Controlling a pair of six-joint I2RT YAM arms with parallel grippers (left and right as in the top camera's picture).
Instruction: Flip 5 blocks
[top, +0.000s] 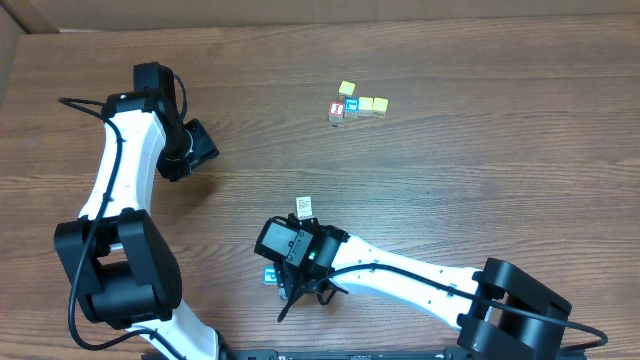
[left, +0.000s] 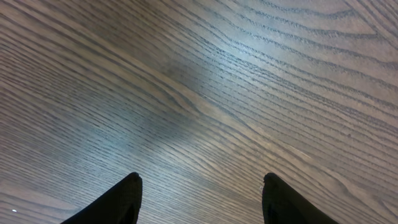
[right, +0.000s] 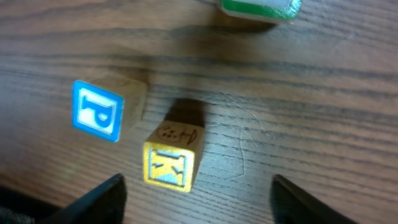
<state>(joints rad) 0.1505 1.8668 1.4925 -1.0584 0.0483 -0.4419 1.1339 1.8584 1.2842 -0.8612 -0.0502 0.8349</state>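
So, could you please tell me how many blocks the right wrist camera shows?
3. A blue P block sits left of centre, a yellow-faced block beside it, and a green-edged block is cut off at the top edge. Others may lie outside this view.

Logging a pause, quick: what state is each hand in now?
Left hand: open, holding nothing.
Right hand: open, holding nothing; yellow block lies ungripped before it.
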